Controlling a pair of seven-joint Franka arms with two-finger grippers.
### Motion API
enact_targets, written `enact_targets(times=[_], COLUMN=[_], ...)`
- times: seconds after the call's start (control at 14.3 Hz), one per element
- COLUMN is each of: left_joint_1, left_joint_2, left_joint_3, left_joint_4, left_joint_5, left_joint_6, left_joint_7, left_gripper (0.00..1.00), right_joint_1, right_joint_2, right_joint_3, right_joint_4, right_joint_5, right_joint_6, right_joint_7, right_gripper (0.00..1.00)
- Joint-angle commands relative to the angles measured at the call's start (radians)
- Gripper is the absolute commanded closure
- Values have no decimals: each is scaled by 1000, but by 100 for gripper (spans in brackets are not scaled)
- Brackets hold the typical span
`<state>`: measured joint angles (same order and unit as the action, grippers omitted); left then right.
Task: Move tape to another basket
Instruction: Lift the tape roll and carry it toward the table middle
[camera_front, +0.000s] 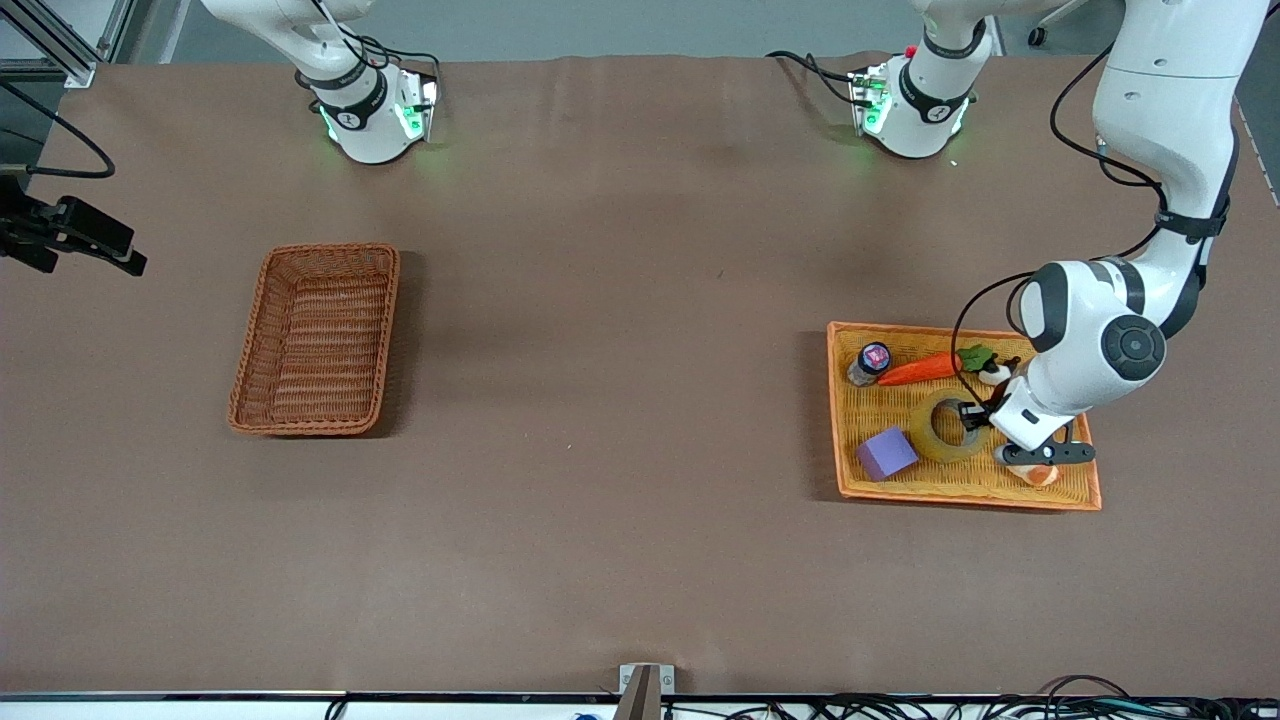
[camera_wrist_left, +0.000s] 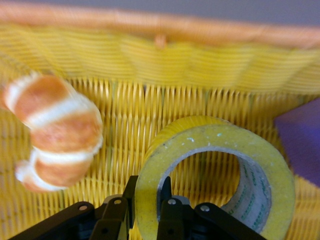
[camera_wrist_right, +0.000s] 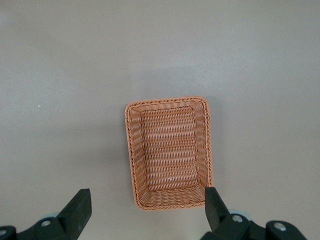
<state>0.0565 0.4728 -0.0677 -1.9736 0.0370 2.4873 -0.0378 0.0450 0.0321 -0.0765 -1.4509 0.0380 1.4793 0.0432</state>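
Tape (camera_wrist_left: 220, 165) wall clamped between left pincer (camera_wrist_left: 145, 210) fingers.

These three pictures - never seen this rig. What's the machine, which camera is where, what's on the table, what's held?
Two white robot arms stand at a brown table, each ending in a two-finger hand.

The wide picture comes from a high camera facing the robots. The other two come from cameras on each arm's wrist, looking down past the fingers.

Toward the left arm's end lies a flat orange-yellow tray holding a roll of tape, a purple block, a toy carrot, a small jar and a croissant toy. Toward the right arm's end sits the reddish-brown wicker basket, with nothing in it.

The left hand is down in the tray, its fingers pinching the tape's wall, one inside the ring and one outside. The tape is just lifting off the tray. The right hand waits open, high over the basket.
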Motion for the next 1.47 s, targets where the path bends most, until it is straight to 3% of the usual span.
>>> enact_targets(times=[0.0, 0.14, 0.28, 0.42, 0.56, 0.84, 1.05, 1.26, 1.33, 1.4], left_joint_1=[-1, -1, -32, -148, -295, -513, -633, -731, -750, -760], left_joint_2=[-127, -170, -140, -73, 7, 248, 358, 423, 434, 440], left_joint_3=[-32, -107, -171, -184, -178, -169, -146, -94, -81, -77], left_joint_4=[19, 115, 287, 383, 444, 666, 682, 685, 685, 685], left_joint_5=[15, 14, 14, 15, 15, 12, 12, 11, 11, 11], left_joint_6=[-82, -242, -429, -479, -479, -455, -255, -151, -136, -131], left_joint_7=[1, -13, -48, -182, -360, -647, -779, -858, -878, -893], left_gripper=[100, 100, 99, 99, 99, 99, 99, 98, 93, 83], right_joint_1=[-14, -14, -14, -14, -14, -14, -13, -8, -7, -8], right_joint_2=[-8, -8, -8, -8, -8, -8, -8, -8, -6, 5], right_joint_3=[6, 6, 6, 7, 7, 6, 7, 9, 9, 9], right_joint_4=[-6, -6, -6, -6, -6, -6, -3, -2, 0, 0], right_joint_5=[26, 25, 25, 26, 26, 25, 23, 8, 8, 11], right_joint_6=[1, 1, 1, -1, 1, 1, 1, 2, 6, 6], right_joint_7=[0, 0, 0, 0, 0, -2, -3, -6, -5, -5], right_gripper=[0, 0, 0, 0, 0, 0, 0, 0, 0, 0])
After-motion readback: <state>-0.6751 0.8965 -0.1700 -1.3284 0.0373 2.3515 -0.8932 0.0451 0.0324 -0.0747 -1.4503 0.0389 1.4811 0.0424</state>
